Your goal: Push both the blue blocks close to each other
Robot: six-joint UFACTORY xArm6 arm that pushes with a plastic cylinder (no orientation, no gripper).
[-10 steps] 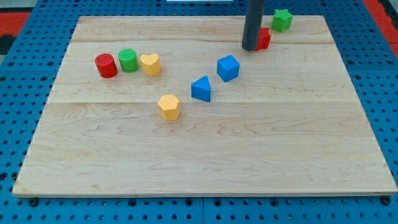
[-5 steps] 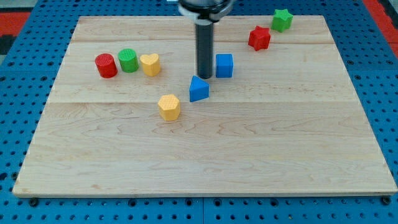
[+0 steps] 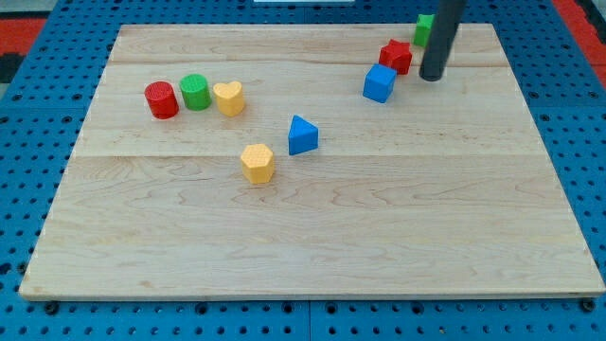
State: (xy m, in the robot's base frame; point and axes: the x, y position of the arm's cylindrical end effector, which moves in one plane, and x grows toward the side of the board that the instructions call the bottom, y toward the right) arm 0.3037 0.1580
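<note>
Wooden board (image 3: 312,237) on blue pegboard (image 3: 28,114). My tip (image 3: 431,76) sits upper right of frame, on the board. No fingers or jaws on this rig, only a plain rod, so no open/closed state to report.

Task items: blue cube (image 3: 379,83) upper right of centre, just left of my tip, not touching it. Blue triangular block (image 3: 302,135) near centre, well apart from the cube, down and to the left.

Red star block (image 3: 396,57) directly above-right of the blue cube, approx. touching it; cannot confirm contact. Green block (image 3: 423,28) at top edge, partly hidden behind the rod; shape not clear.

Left side: red cylinder (image 3: 161,99), green cylinder (image 3: 195,92), yellow heart block (image 3: 228,98) in a close row. Yellow hexagonal block (image 3: 257,163) just left of the blue triangular block, lower.
</note>
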